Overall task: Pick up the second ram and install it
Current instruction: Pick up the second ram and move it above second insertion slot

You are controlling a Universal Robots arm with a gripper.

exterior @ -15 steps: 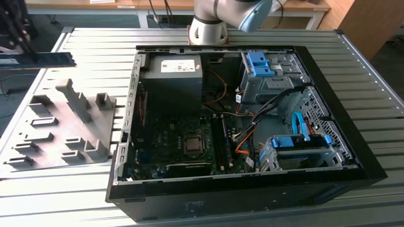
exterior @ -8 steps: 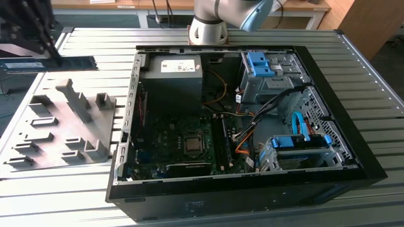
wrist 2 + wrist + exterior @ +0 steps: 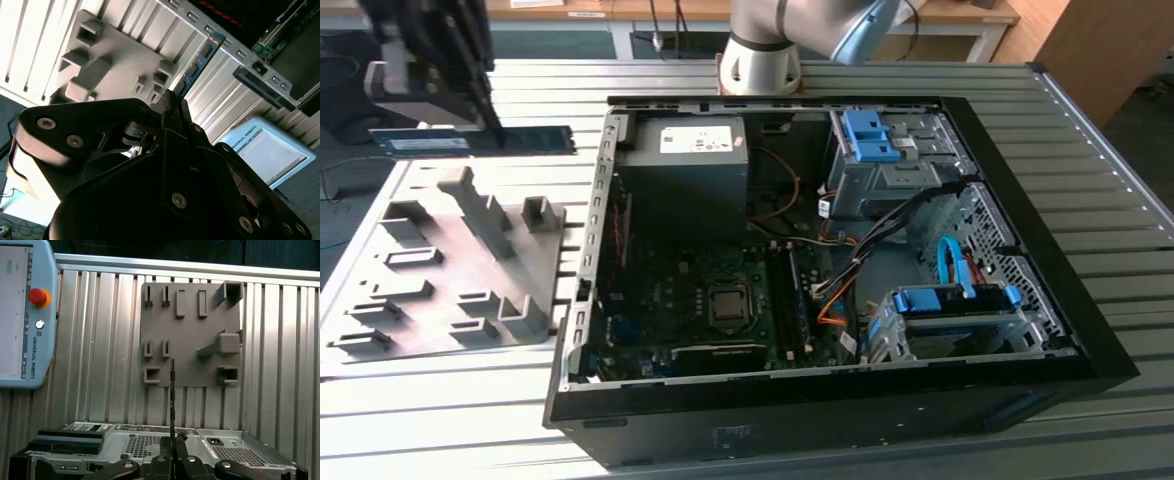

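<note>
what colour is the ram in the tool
The second ram is a dark blue-green board with black chips, clearest in the second wrist view.

I see the ribbed table carrying a grey tray, an open computer case beside it, and a teach pendant.

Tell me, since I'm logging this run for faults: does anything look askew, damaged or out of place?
Nothing stands out. The gripper is shut on the second ram, which hangs level by the grey tray, clear of its uprights. The open computer case lies flat on the table with no visible damage.
</note>
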